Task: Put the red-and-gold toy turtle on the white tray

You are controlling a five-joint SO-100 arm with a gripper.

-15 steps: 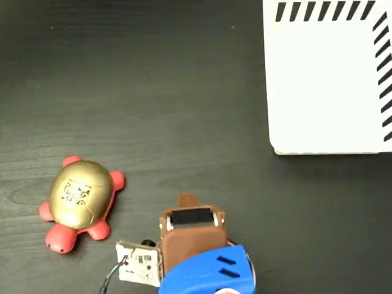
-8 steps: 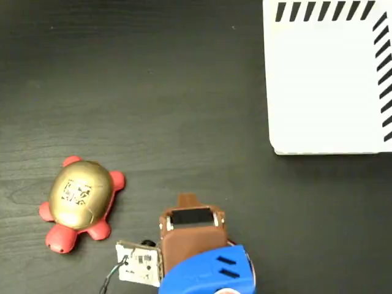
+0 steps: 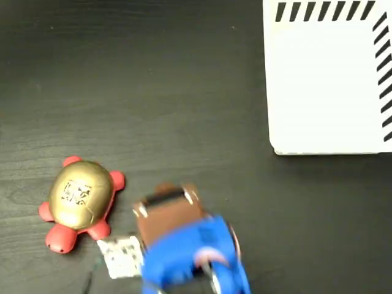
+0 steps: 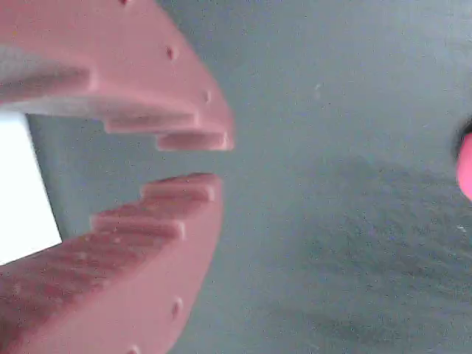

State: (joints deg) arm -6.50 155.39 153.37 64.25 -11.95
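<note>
My jaws (image 4: pixel 217 158) hang released, a narrow gap between the toothed tips, gripping nothing. The red-and-gold toy turtle (image 3: pixel 81 201) sits on the dark worktop (image 3: pixel 153 98) just left of my blurred arm. The white tray (image 3: pixel 327 86), far right, holds nothing and is cut off by the frame.

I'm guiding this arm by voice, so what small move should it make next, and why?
Probably swing left toward the turtle. The gripper is empty, its tips only slightly apart, and the turtle sits on the table, far from the tray.
</note>
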